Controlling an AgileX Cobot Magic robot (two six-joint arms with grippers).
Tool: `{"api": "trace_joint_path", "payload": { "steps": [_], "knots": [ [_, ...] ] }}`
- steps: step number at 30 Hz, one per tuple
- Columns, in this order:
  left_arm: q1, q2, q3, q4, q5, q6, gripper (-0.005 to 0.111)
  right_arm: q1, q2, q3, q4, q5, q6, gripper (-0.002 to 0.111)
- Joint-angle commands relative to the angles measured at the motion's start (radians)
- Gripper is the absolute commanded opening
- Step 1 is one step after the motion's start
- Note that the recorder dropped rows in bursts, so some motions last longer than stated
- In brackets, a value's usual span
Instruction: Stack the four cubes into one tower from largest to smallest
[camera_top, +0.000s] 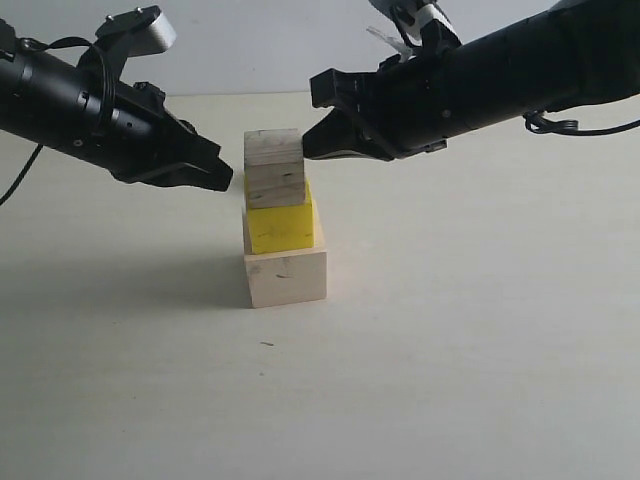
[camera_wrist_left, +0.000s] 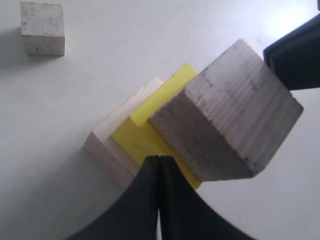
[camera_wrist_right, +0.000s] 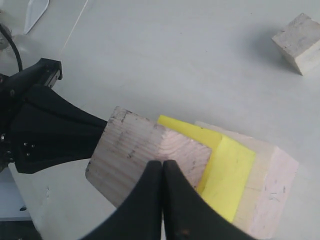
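A three-cube column stands mid-table: the big pale wood cube (camera_top: 286, 277) at the bottom, the yellow cube (camera_top: 282, 221) on it, the grained wood cube (camera_top: 274, 167) on top. My left gripper (camera_top: 224, 179) is shut, its tips beside the column's left at the grained cube's height. My right gripper (camera_top: 312, 147) is shut too, tips close to the grained cube's right side; contact is unclear. The smallest pale cube (camera_wrist_left: 43, 28) lies alone on the table, also visible as the small cube (camera_wrist_right: 299, 42) in the right wrist view; the exterior view does not show it.
A white tabletop (camera_top: 480, 330) stretches around the column. A clear plastic scrap (camera_wrist_right: 36, 12) lies near the table's far edge in the right wrist view.
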Motion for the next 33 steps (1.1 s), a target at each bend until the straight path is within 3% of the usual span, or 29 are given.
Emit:
{"api": "trace_joint_path", "payload": {
  "steps": [1,33],
  "knots": [
    [-0.005,-0.010,-0.001,-0.006,-0.004,-0.007,0.000,0.002,-0.006,0.000,0.009,0.005,-0.024,0.000],
    [-0.005,-0.008,-0.001,-0.016,0.006,-0.007,0.000,0.002,0.040,-0.002,0.067,-0.016,-0.126,0.000]
  ]
}}
